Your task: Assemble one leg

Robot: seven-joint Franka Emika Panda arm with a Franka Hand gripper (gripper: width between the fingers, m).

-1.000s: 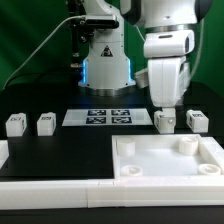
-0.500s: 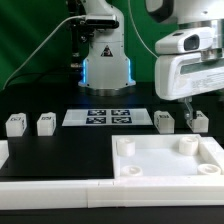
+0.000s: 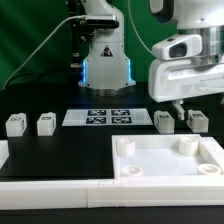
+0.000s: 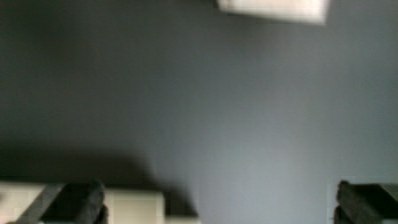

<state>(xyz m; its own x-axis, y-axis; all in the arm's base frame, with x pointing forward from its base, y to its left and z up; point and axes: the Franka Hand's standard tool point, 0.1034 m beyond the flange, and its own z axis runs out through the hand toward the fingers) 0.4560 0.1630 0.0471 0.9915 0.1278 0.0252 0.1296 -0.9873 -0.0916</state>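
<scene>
Exterior view puts the jaws low at the exterior view's right end of a row of parts. One finger hangs above the gap between the third leg (image 3: pixel 165 122) and the fourth leg (image 3: pixel 197 120), the other to the right of the fourth leg, close over both and apparently touching neither. These two lie on their sides on the table (image 3: pixel 60 150) just behind the tabletop (image 3: pixel 165 160). The first leg (image 3: pixel 14 124) and the second leg (image 3: pixel 45 123) lie well apart from them at the exterior view's left, beyond the marker board (image 3: pixel 107 117). Each post lies alone with room around it, which I take as deliberate: a finger can come down on either side. The tabletop lies flat with its round corner sockets facing up, so a post can go in from above.

Wrist view shows the jaws spread wide. One dark fingertip (image 4: pixel 75 200) and its partner sit at opposite edges of the picture with mostly bare table between them, so nothing is held. A white shape (image 4: pixel 139 205) shows behind that fingertip, at the edge of the gap, too blurred to say which part it is.

I judge that the arm is lining up for a pick and that no leg is seated yet. The next move calls for centring over one post before descending, or a finger may clip its neighbour.
</scene>
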